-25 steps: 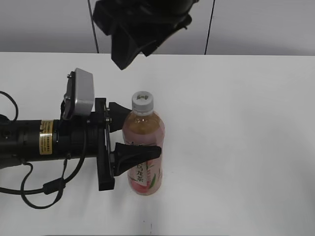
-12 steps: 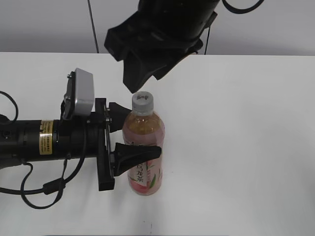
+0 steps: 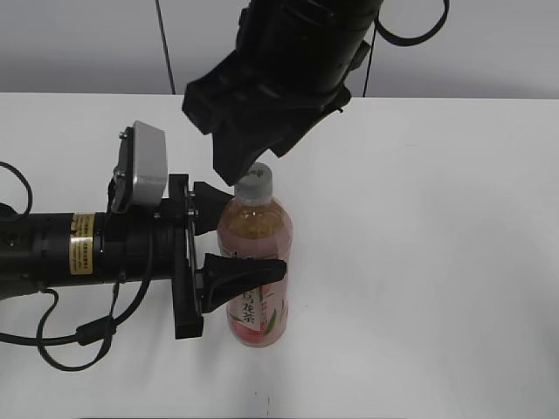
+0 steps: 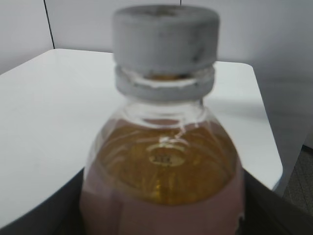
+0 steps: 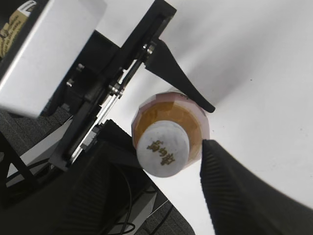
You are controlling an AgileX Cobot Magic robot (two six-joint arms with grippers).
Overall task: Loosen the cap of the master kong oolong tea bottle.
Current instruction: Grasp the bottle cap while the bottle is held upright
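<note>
Left claw (image 3: pixel 234 240) clamps the bottle (image 3: pixel 254 271) upright on the table (image 3: pixel 437 262). Right claw (image 5: pixel 166 161), jaws spread and empty, straddles the cap (image 5: pixel 163 148). Next: lower, close, twist.

White table (image 3: pixel 437 262) w/ rounded corners, pale grey wall (image 3: pixel 79 44) behind w/ dark vertical seams.

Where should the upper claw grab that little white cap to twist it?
Probably on the cap's ridged round side wall, coming straight down from above. The bottle stands upright, clamped by the left gripper, so the cap faces up. The right gripper's fingers already flank it, open, one on each side.
</note>
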